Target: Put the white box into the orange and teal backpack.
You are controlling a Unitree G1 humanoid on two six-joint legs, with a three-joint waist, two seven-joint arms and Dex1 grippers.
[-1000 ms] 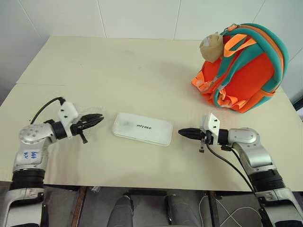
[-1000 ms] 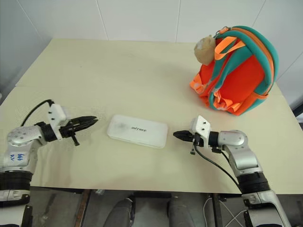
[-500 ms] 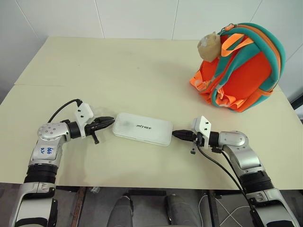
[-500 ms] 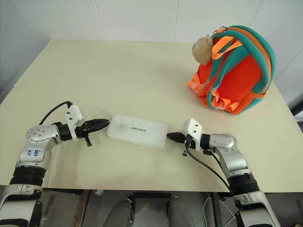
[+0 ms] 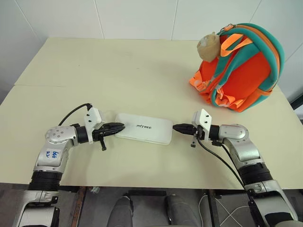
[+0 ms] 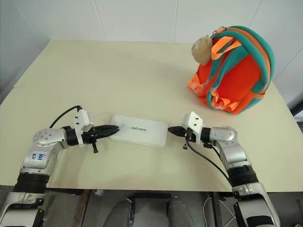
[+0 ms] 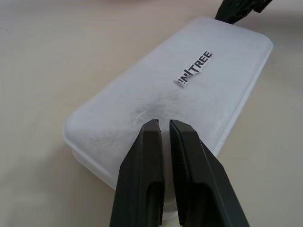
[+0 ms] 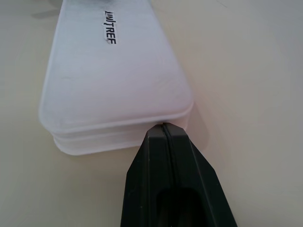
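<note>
With both hands closed, left hand [image 5: 118,126] and right hand [image 5: 177,127] flank the white box [image 5: 144,128] at lower centre of the desk [image 5: 118,66]; I'd squeeze evenly, lifting toward the backpack [image 5: 241,66] upper right.

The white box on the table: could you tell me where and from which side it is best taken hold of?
Probably by its two short ends, squeezed between both arms. The white box lies flat and long on the table, too wide for one tool to span. The left tool, shut, is at its left end and the right tool, shut, at its right end, so pressing inward from both sides suits it.
</note>
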